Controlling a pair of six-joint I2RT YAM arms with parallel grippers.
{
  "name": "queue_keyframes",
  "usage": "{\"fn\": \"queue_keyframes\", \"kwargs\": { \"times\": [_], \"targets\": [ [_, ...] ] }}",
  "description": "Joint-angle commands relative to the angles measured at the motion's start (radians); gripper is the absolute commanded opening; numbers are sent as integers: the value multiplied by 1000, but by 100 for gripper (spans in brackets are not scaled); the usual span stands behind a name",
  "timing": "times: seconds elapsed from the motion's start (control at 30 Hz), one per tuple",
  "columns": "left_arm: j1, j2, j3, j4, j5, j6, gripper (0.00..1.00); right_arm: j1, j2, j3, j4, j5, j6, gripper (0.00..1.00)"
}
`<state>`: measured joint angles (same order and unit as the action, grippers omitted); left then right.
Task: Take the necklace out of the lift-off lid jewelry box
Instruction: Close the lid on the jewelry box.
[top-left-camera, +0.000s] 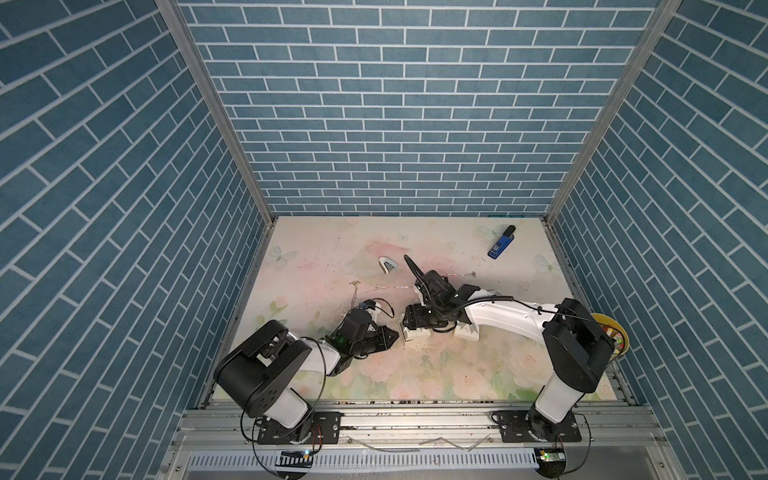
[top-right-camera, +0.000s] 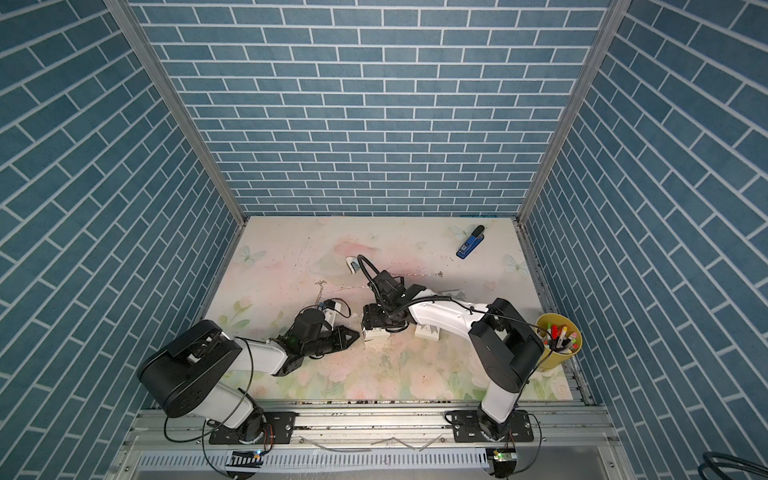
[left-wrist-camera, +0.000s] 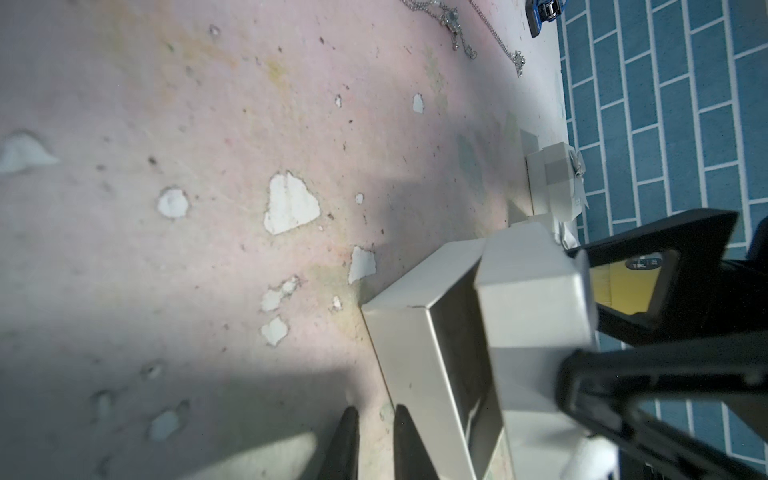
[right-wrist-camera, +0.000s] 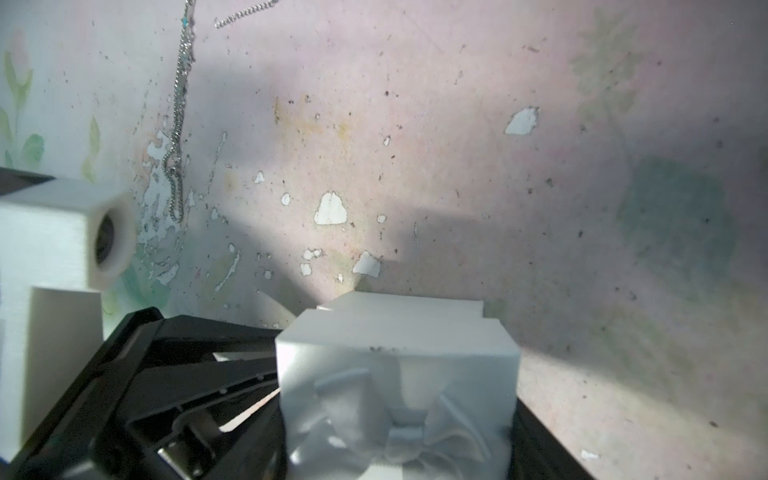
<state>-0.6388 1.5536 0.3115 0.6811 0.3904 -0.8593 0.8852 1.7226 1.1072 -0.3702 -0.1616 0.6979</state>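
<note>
White: one bowed lid (left-wrist-camera: 532, 299) gripped by the right fingers (left-wrist-camera: 665, 239), one open box (left-wrist-camera: 411, 353), left fingers (left-wrist-camera: 345, 449) slightly apart, empty.

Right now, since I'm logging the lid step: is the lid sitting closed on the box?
No, the right gripper holds the lid, and the box stands open, its inside showing in the left wrist view.

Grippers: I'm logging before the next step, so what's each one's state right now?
Left gripper: nearly closed with a narrow gap, holding nothing.
Right gripper: closed on the bow-topped lid.
</note>
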Motion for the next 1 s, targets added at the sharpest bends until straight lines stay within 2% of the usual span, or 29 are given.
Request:
{"fn": "queue_keyframes", "kwargs": {
  "times": [0.0, 0.43, 0.63, 0.97],
  "targets": [
    [4, 30, 18, 53, 13, 0, 18, 0, 18, 31, -21, -22, -27, 68],
    [-21, 107, 46, 118, 22, -25, 17, 2, 38, 39, 14, -104, -55, 70],
    [-30, 123, 47, 130, 17, -38, 16, 2, 39, 33, 19, -126, -51, 76],
    [-63, 134, 61, 124, -2, -49, 16, 4, 81, 65, -22, -127, -55, 73]
  ]
}}
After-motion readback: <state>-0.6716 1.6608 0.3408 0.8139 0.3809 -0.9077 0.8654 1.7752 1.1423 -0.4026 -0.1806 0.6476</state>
